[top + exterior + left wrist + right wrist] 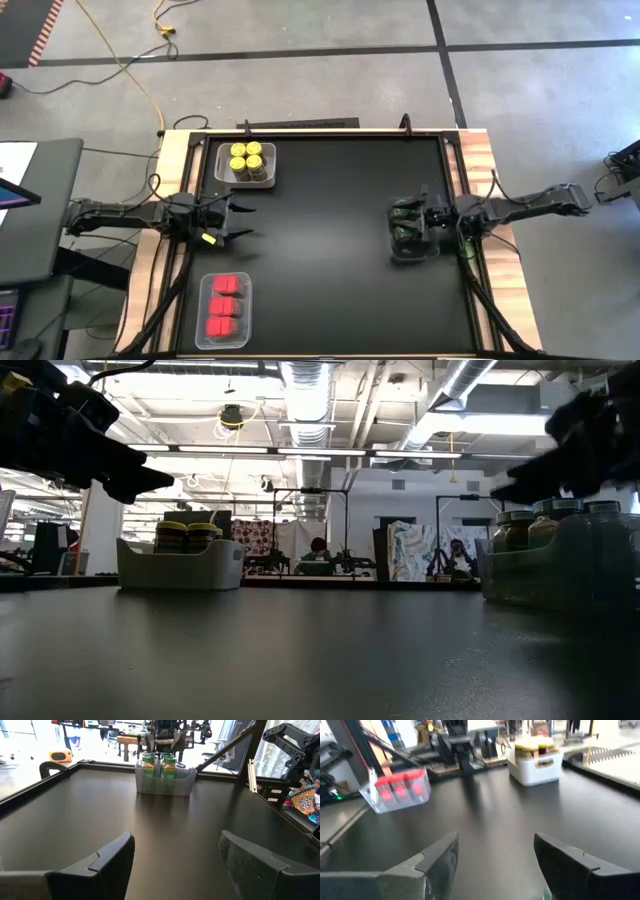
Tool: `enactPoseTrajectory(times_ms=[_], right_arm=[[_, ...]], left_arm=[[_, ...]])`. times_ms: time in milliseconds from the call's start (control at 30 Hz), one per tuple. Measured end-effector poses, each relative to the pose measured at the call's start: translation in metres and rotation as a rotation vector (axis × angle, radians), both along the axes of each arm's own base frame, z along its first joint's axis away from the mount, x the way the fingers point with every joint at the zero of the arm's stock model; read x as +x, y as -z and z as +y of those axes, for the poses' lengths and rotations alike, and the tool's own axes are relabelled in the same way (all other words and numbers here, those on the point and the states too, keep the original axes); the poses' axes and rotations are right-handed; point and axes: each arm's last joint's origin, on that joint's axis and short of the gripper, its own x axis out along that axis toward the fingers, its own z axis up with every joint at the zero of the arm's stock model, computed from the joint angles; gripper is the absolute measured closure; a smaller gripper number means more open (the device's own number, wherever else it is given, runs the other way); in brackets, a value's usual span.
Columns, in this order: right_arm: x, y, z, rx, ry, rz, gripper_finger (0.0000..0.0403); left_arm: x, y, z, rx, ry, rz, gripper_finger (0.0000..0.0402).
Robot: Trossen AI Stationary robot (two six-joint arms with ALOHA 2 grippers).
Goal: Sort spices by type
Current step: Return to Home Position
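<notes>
Showing red blocky spices (225,305) in clear bin (223,344), front left; mid-table, left gripper (243,221) spread wide, empty; right gripper (496,840) likewise spread, empty, over dark bin (165,787) of green-lidded jars (169,756), right side; far left, yellow-lidded jars (248,161) in pale bin (180,572). Green-jar labels (148,766) green-and-yellow, writing too small to read.

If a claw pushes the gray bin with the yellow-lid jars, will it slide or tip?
Probably it slides: the gray bin looks low and wide and sits flat on the smooth black table. The yellow-lid jars stand taller than its walls, so a quick push might topple them.
</notes>
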Motion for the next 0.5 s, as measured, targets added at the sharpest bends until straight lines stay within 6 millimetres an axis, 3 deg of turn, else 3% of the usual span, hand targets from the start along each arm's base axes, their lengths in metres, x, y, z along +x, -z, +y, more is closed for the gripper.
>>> enactPoseTrajectory(times_ms=[500], right_arm=[[-0.0025,0.01,-0.0031,-0.087,0.011,0.073,0.0117]], left_arm=[[0.0,0.0,0.0,0.0,0.0,0.0,0.0123]])
